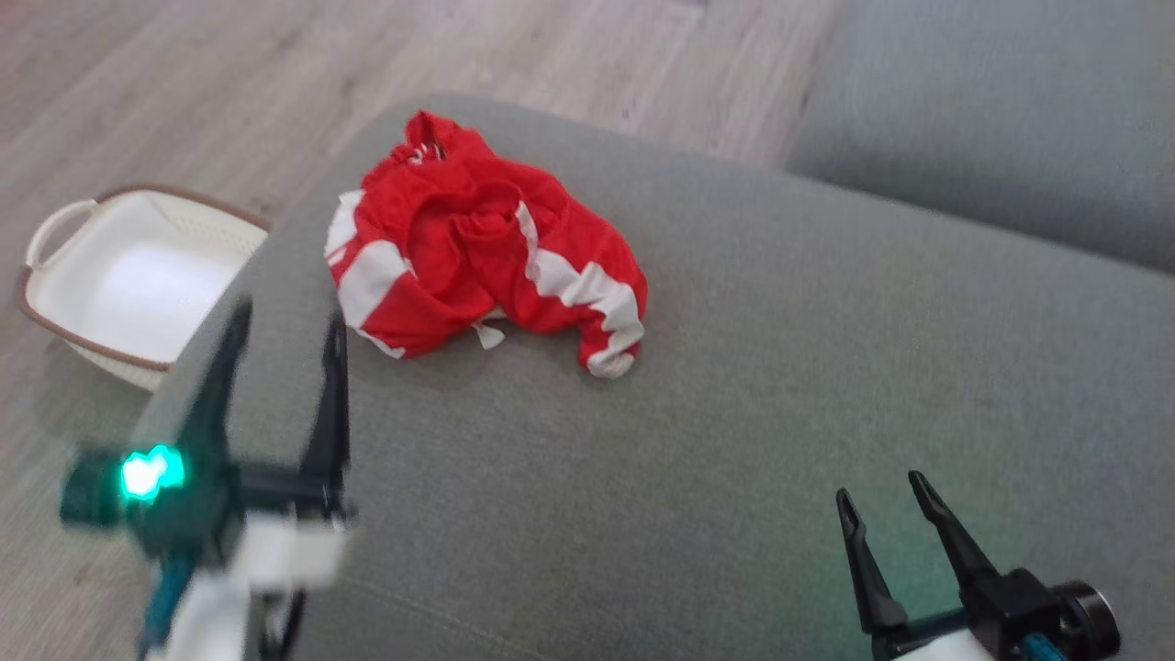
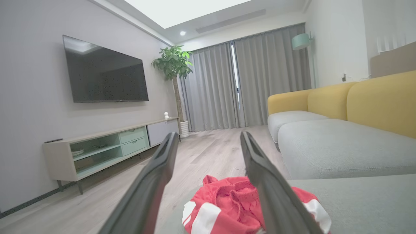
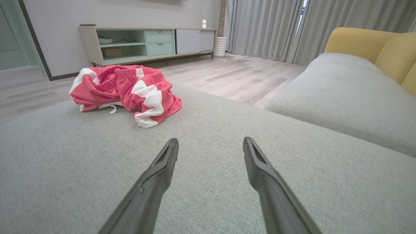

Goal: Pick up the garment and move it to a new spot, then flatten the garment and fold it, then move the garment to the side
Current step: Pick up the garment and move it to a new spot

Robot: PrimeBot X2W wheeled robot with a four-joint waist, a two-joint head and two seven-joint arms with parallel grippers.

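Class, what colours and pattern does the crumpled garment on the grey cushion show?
Red crumpled garment with broad white stripes; clearest in the head view.

Beneath both pincers: grey fabric sofa seat. Bears one thing, a crumpled pair of red-and-white shorts, just ahead of the left gripper and well apart from the right gripper, off to its forward left. Left of the left gripper, past the seat's edge: pale wood-plank floor, bearing an upright white basket with a brown rim.

Thin, crumpled red-and-white cloth garment on a matt, coarse-woven grey fabric cushion; pale wood-grain floor.
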